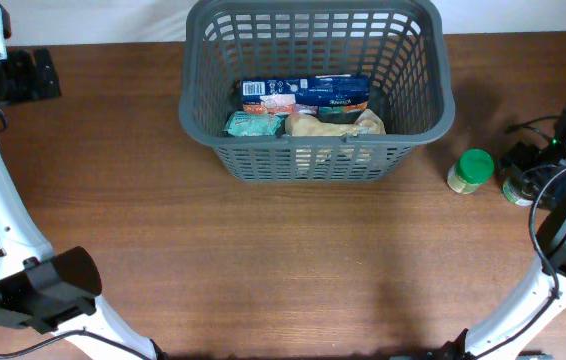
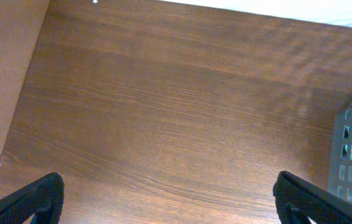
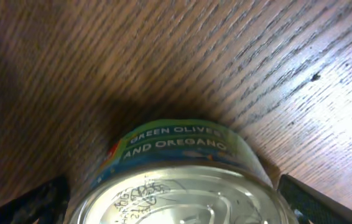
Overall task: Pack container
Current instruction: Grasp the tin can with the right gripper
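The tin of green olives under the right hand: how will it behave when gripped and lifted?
The tin looks like rigid metal, so it should not deform. Its glossy label suggests it may slip in a loose grip. It stands upright on the table, so rolling seems unlikely unless tipped.

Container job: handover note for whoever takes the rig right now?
Left end effector: open, empty, over bare table, left of the container.
Right end effector: fingers straddle the olive tin standing on the table at the far right; a firm grip can't be confirmed.
Done: blue package, teal packet and tan bag lie in the container.
Left: the olive tin and the green-lidded jar, both outside, right of the container.
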